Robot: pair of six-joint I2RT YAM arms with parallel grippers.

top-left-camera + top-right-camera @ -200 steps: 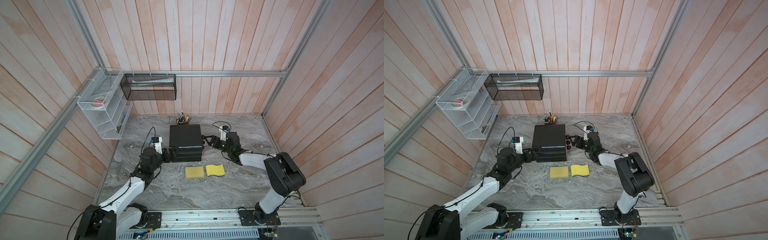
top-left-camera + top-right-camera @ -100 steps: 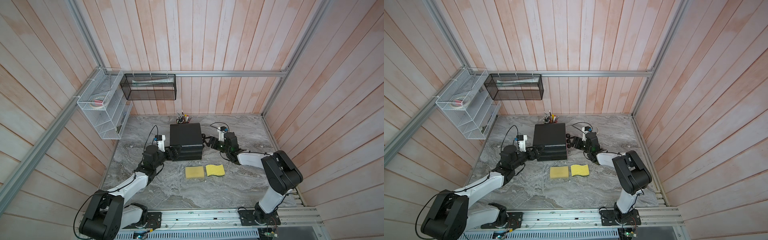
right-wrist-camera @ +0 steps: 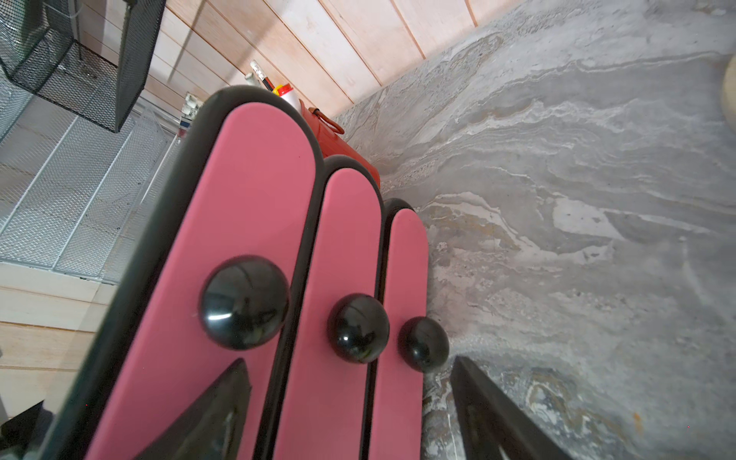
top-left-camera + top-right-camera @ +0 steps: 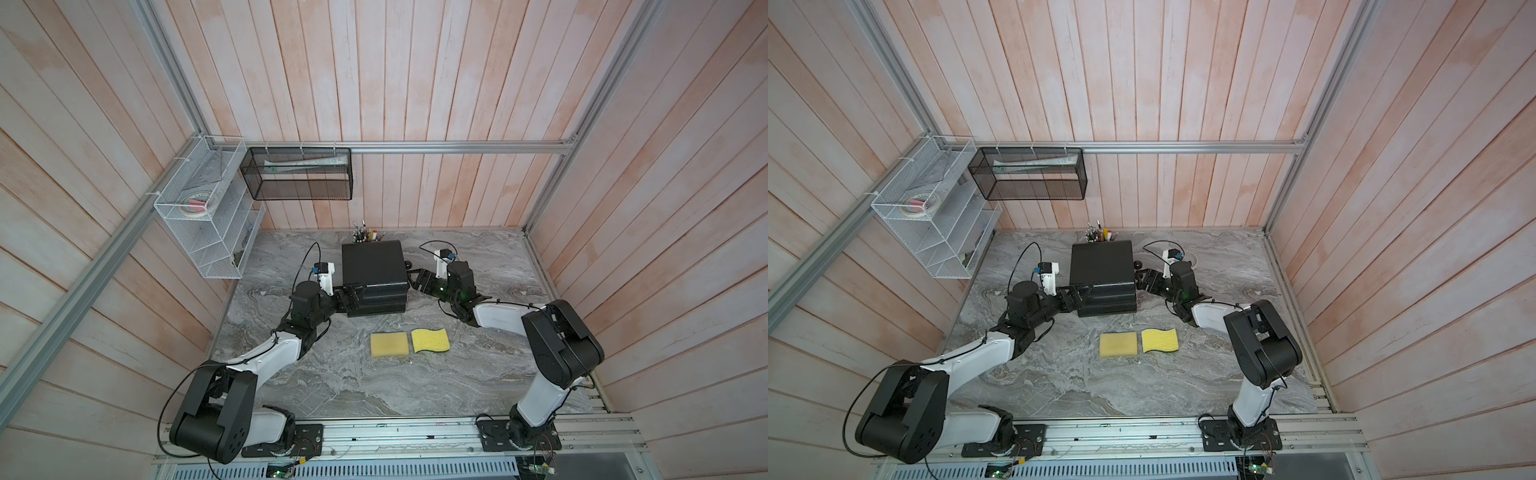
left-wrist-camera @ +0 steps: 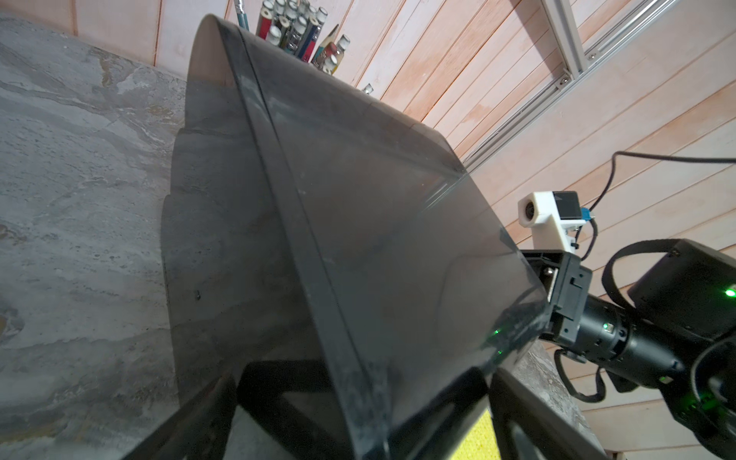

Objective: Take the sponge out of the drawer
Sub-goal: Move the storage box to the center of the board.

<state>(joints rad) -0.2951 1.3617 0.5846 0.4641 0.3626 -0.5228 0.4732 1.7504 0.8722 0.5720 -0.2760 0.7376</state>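
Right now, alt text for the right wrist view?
Three pink drawer fronts of the drawer unit, each with a round black knob, fill the frame, all apparently shut. The open right gripper points at them, holding nothing. Grey marble table beside; pens behind.

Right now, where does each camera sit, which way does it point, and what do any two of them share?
Top views: high overhead, looking down at the drawer unit, square sponge and wavy sponge; left arm and right arm show whole.
Left wrist: on the left arm, facing the unit's dark side; left pincer open in the foreground, right arm beyond.
Right wrist: on the right arm, facing pink drawer fronts and black knobs; right pincer open.
Shared: all views show the drawer unit; both top views nearly match.
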